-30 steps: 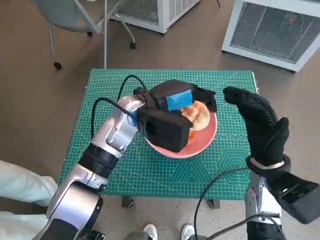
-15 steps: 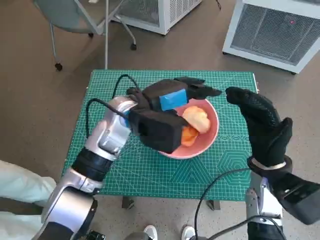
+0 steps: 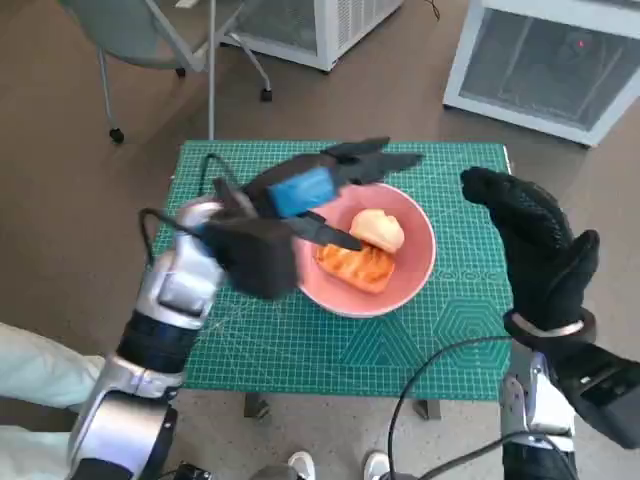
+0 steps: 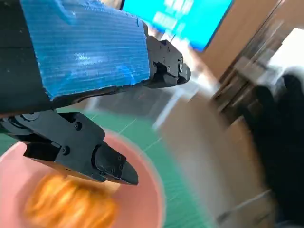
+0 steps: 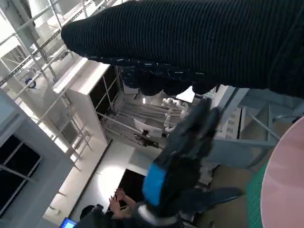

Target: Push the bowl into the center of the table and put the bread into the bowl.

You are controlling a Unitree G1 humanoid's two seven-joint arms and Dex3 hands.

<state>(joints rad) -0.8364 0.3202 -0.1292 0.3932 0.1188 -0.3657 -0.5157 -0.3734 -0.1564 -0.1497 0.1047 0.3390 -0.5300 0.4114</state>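
The pink bowl [image 3: 412, 278] stands near the middle of the green mat, and its rim [image 4: 153, 183] shows blurred in the left wrist view. Inside it lie two pieces of bread: a golden toasted slice [image 3: 356, 265] and a pale roll [image 3: 377, 229]; the toasted slice [image 4: 69, 206] is a blur in the left wrist view. My left hand [image 3: 300, 195] hovers over the bowl's left rim, lifted, fingers spread and holding nothing. My right hand [image 3: 535, 250] is raised to the right of the bowl, open, above the mat's right edge. The right wrist view shows my left hand [image 5: 183, 161] from the side.
The green cutting mat [image 3: 290, 340] covers the small table. A chair [image 3: 150, 30] stands beyond the table at the back left, and white cabinets [image 3: 560, 60] at the back right. Black cables trail along both forearms. A person [image 5: 102, 211] sits far off in the right wrist view.
My left hand has let go of the bread, risen and drawn back to the left, uncovering both pieces in the bowl. The right hand has barely moved.
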